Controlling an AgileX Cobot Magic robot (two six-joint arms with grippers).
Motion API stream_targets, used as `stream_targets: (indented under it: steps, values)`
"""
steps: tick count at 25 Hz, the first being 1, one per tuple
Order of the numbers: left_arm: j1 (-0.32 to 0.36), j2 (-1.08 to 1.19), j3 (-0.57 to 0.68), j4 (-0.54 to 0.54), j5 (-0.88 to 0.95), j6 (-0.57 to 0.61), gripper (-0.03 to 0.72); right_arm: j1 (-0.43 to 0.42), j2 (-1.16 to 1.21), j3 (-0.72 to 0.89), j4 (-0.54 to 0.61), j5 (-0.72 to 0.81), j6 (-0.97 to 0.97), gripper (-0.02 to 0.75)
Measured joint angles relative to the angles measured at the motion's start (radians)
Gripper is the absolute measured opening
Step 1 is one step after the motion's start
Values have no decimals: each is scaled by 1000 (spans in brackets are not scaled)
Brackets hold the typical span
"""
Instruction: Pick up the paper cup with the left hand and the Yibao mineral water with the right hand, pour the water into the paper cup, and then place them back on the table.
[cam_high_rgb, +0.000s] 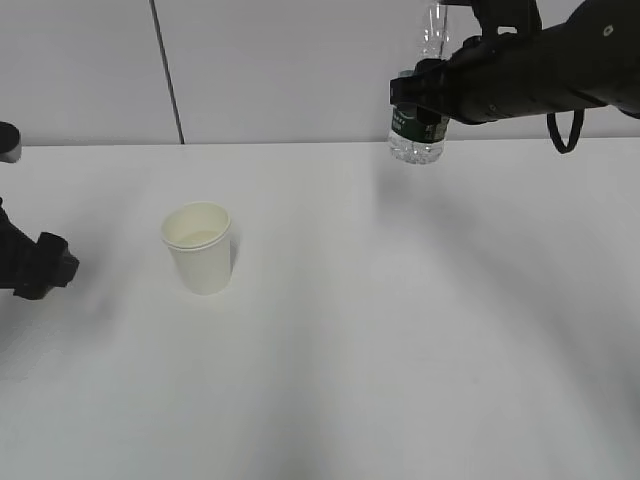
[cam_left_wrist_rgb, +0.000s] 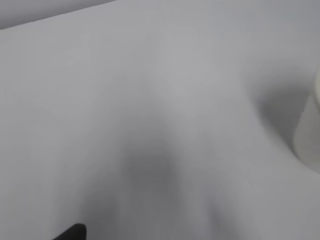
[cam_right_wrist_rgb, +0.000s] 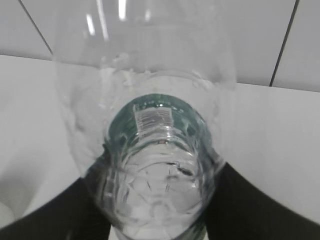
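Right tool (cam_high_rgb: 425, 95) grips Yibao mineral water (cam_high_rgb: 415, 135) above table (cam_high_rgb: 400, 300).

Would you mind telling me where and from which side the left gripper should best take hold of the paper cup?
Probably mid-wall, from the cup's left: the paper cup stands upright, tapering downward, and the left gripper is on that side of the table, so a level side approach suits.

The paper cup (cam_high_rgb: 200, 247) stands on the table (cam_high_rgb: 400, 330), left of the raised Yibao mineral water (cam_high_rgb: 417, 130).
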Motion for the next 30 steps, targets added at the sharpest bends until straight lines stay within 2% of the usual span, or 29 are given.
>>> stream_targets:
  steps: [5, 7, 11, 13, 17, 24, 30]
  values:
    - [0, -56, -56, -84, 204, 31, 573, 0, 0, 0, 0, 0, 0, 392]
    - [0, -86, -55, -202, 248, 115, 573, 0, 0, 0, 2, 0, 0, 392]
    - [0, -136, -55, -481, 297, 380, 573, 0, 0, 0, 3, 0, 0, 392]
    - [0, -164, -55, -540, 307, 439, 573, 0, 0, 0, 3, 0, 0, 392]
    - [0, -247, -45, -564, 335, 462, 573, 0, 0, 0, 4, 0, 0, 392]
    - [0, -524, 81, -566, 353, 466, 573, 0, 0, 0, 4, 0, 0, 392]
    - [0, -766, 175, -566, 445, 466, 573, 0, 0, 0, 4, 0, 0, 392]
